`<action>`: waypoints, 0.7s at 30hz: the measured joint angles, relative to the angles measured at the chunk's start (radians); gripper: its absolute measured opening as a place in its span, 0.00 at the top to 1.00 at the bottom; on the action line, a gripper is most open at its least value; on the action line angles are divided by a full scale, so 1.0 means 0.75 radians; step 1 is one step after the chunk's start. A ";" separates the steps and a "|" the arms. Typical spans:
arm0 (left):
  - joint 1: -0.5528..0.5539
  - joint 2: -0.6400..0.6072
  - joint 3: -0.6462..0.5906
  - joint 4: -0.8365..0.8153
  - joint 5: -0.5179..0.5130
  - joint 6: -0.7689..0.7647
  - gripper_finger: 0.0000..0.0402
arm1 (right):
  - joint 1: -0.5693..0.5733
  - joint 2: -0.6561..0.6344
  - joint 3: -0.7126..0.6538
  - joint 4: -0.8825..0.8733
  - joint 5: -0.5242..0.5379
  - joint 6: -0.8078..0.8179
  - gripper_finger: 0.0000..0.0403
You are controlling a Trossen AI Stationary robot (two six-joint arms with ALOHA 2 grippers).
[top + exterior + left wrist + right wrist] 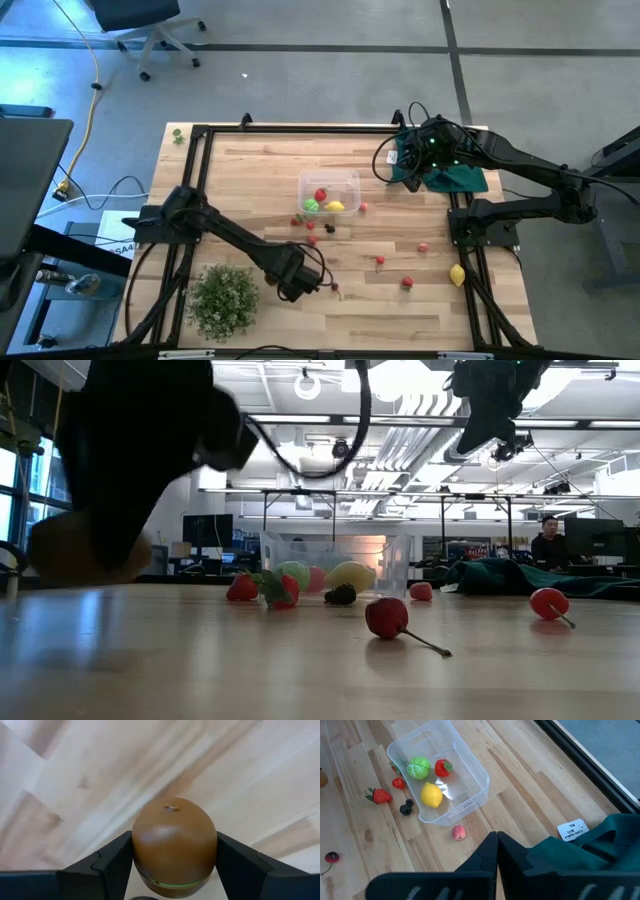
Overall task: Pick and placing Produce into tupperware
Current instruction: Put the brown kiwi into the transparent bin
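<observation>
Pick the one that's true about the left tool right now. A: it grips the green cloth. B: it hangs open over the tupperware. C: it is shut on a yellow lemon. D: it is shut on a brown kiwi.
D: the left wrist view shows the left tool with a finger pressed against each side of the brown kiwi, above bare wood, away from the tupperware.
</observation>
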 joint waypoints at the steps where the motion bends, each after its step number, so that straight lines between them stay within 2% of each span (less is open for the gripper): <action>1: 0.002 -0.012 0.018 -0.027 -0.026 0.003 0.41 | -0.001 -0.001 0.000 0.000 0.000 0.000 1.00; 8: 0.067 -0.091 0.225 -0.262 -0.282 0.099 0.41 | 0.000 0.000 0.000 0.000 0.000 0.000 1.00; 13: 0.141 -0.113 0.496 -0.474 -0.548 0.249 0.41 | 0.000 0.000 0.000 0.000 0.000 0.000 1.00; 17: 0.212 -0.121 0.721 -0.487 -0.768 0.478 0.42 | 0.000 0.000 0.000 0.001 0.000 0.000 1.00; 21: 0.297 -0.135 0.929 -0.429 -0.856 0.761 0.42 | 0.000 0.000 0.000 0.000 0.000 0.000 1.00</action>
